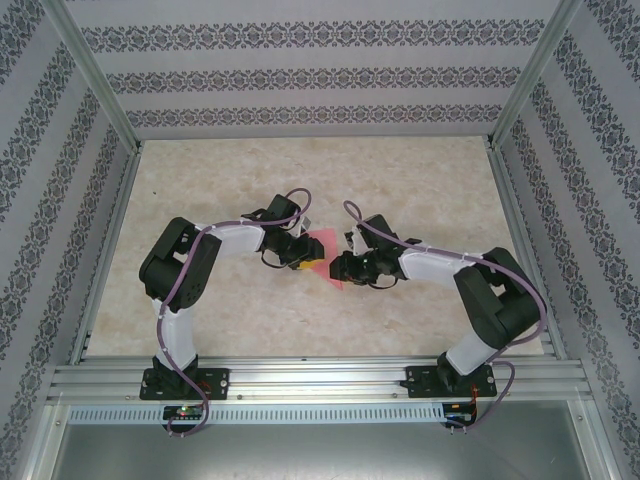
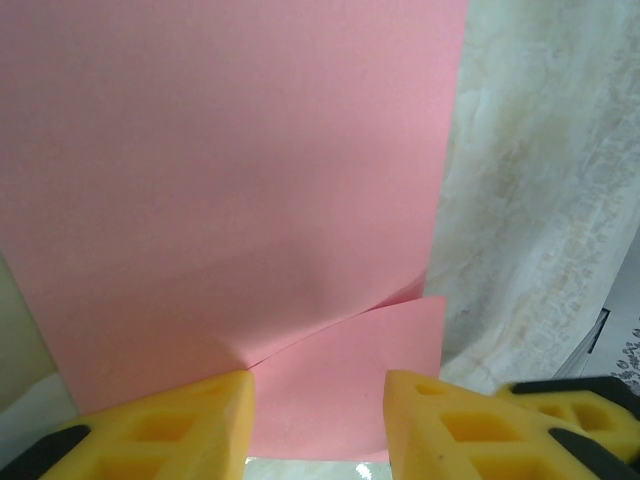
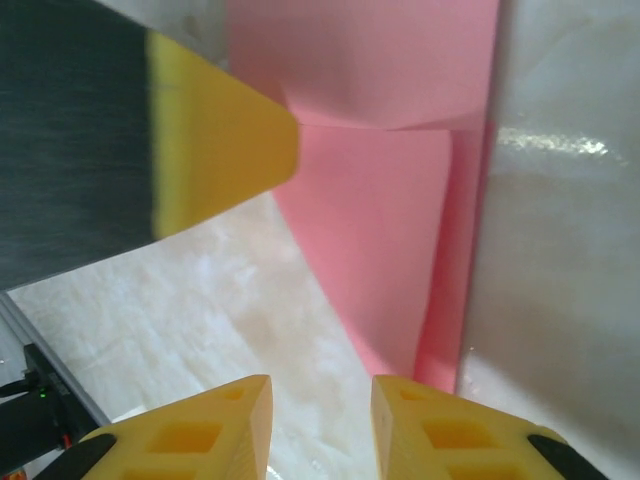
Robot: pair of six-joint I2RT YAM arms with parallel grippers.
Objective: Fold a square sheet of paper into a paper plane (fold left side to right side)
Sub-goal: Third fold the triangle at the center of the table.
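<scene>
**Midway through the side-to-side fold, square sheet of paper [image 1: 325, 250] is caught half-turned**

At the middle of the counter [image 1: 200, 190], the pink sheet is seen between the two arms, with one part raised and curled over the rest. A slanting creased edge is shown already, but the left-to-right fold is judged to be in hand and unfinished.

The left tool [image 2: 318, 395] is set low over the paper with its jaws partly apart. The pink surface is seen flat in the gap, so nothing appears to be pinched, though contact with the sheet cannot be made out for certain from so close a view. The right tool [image 3: 320, 405] is likewise partly apart and empty; bare counter is seen between its fingers, and the paper's near corner lies just beside one of them. One yellow finger [image 3: 225, 140] of the left tool is seen near the raised flap.

For the next move, the loose side would have to be carried across until edge meets edge. The corners would then be lined up and the fold pressed flat along its length.
</scene>
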